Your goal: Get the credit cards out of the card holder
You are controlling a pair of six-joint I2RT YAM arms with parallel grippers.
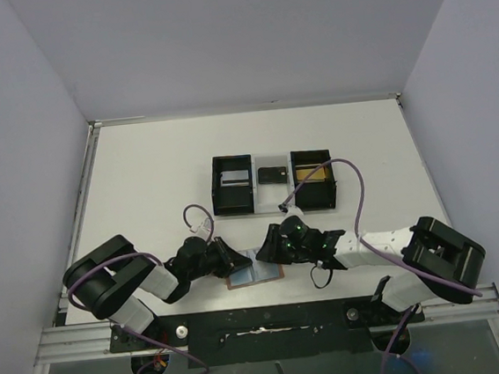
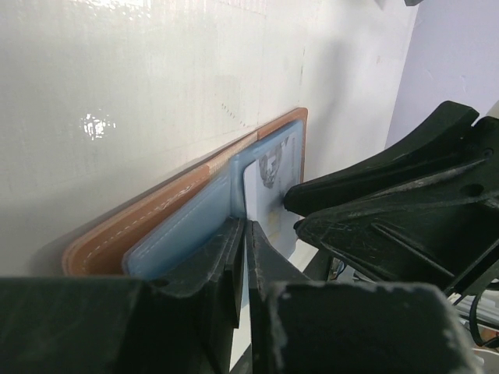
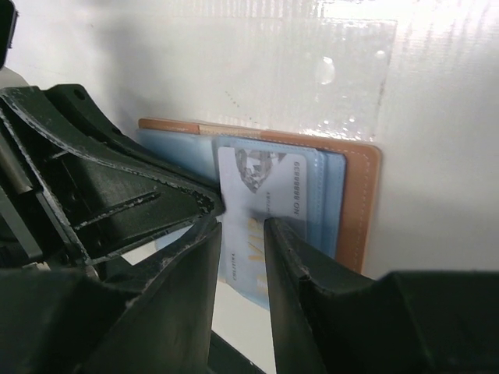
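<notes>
The card holder (image 1: 255, 277), tan leather with a light blue lining, lies open on the table between both arms. A silver-grey credit card (image 3: 261, 187) marked VIP sticks partway out of its blue pocket (image 2: 179, 226). My left gripper (image 2: 248, 234) is shut on that card's (image 2: 269, 187) near edge, one finger lying against the blue pocket. My right gripper (image 3: 242, 226) stands open over the card, one finger over the printed face and the other at its edge, right by the left gripper's tip (image 3: 210, 204). In the top view the left gripper (image 1: 236, 261) and right gripper (image 1: 269, 251) meet above the wallet.
A black three-compartment tray (image 1: 214, 190) stands farther back. It holds a grey card (image 1: 233, 180) on the left, a black card (image 1: 271, 174) in the white middle and a gold card (image 1: 310, 174) on the right. Purple cables loop above both arms.
</notes>
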